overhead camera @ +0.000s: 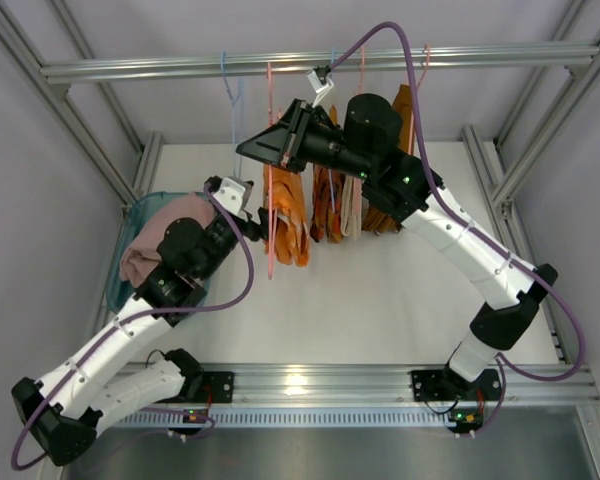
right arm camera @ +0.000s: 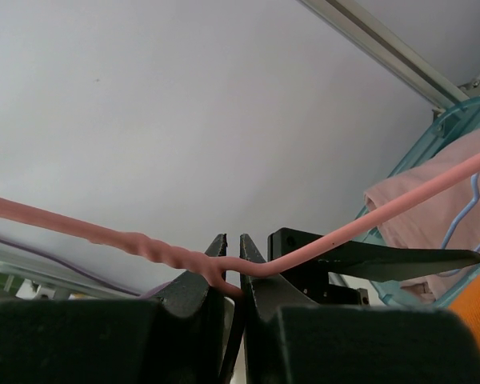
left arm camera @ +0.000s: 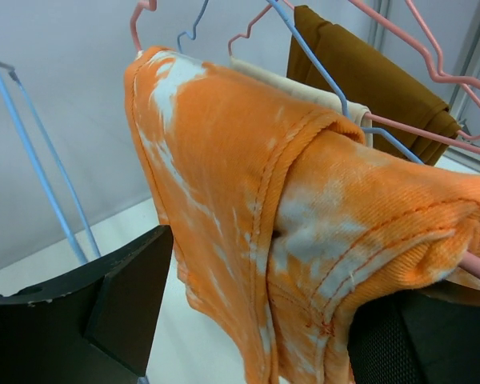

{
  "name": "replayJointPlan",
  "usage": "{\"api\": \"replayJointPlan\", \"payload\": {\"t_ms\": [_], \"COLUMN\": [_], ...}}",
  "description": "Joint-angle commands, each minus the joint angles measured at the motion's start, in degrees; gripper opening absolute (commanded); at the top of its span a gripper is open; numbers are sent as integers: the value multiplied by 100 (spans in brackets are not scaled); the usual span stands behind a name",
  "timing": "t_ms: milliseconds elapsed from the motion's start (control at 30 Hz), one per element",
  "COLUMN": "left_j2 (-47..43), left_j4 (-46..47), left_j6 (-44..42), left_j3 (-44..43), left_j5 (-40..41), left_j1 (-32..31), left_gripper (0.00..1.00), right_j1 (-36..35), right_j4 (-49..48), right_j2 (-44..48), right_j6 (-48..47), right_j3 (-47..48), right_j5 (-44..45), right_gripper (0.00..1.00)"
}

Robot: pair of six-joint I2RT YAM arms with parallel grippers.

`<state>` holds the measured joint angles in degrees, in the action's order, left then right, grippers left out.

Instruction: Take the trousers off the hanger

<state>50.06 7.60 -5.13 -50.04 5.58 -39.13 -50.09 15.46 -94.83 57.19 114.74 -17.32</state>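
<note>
On the left is one see-through teal basket. One pair of pale pink trousers lies in it, off the hangers.

Next comes the left gripper. Its two black fingers are spread wide apart. The orange trousers, with white patches on them, sit between the fingers. This pair is folded over one pink hanger. One thin blue hanger hangs just to the left of it.

The right gripper is up high near the metal rail. Its two fingers are pressed together on the pink hanger's wire, beside the twisted part.

To the right hang three more clothes: one orange with dark marks, one cream and one brown.
</note>
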Motion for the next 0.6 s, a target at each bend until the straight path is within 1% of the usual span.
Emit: {"api": "replayJointPlan", "payload": {"t_ms": [0,67,167,200,267,300,367,400,467,500,533,567], "left_j2": [222,381,452,452,469,487,496,487,478,452,434,408], "left_j4": [1006,1121,1253,1279,1376,1428,1534,1543,1456,1394,1333,1184], "left_j6": [-322,-489,-647,-656,-665,-683,-753,-779,-779,-736,-709,-674], "left_j3": [-234,-252,-217,-208,-190,-173,-181,-242,-348,-418,-567,-638], "left_j5": [38,363,269,216,145,127,84,66,31,30,39,31], "left_j1": [2,2,2,2,2,2,2,2,2,2,2,2], "left_gripper": [82,80,75,69,60,50,39,28,15,3,0,0], "right_j1": [-1,-1,-1,-1,-1,-1,-1,-1,25,34,51,104], "right_j4": [-1010,-1037,-1063,-1063,-1080,-1089,-1107,-1107,-1116,-1133,-1125,-1125], "right_j2": [474,483,509,509,518,526,544,588,649,719,763,799], "right_j6": [38,64,64,73,82,82,64,47,12,-15,-58,-76], "right_j3": [84,58,14,-4,-22,-30,-57,-109,-197,-319,-381,-547], "right_j5": [-236,-272,-307,-316,-333,-342,-360,-368,-377,-377,-386,-369], "right_gripper": [0,0,0,0,0,0,0,0,0,0,0,0]}}
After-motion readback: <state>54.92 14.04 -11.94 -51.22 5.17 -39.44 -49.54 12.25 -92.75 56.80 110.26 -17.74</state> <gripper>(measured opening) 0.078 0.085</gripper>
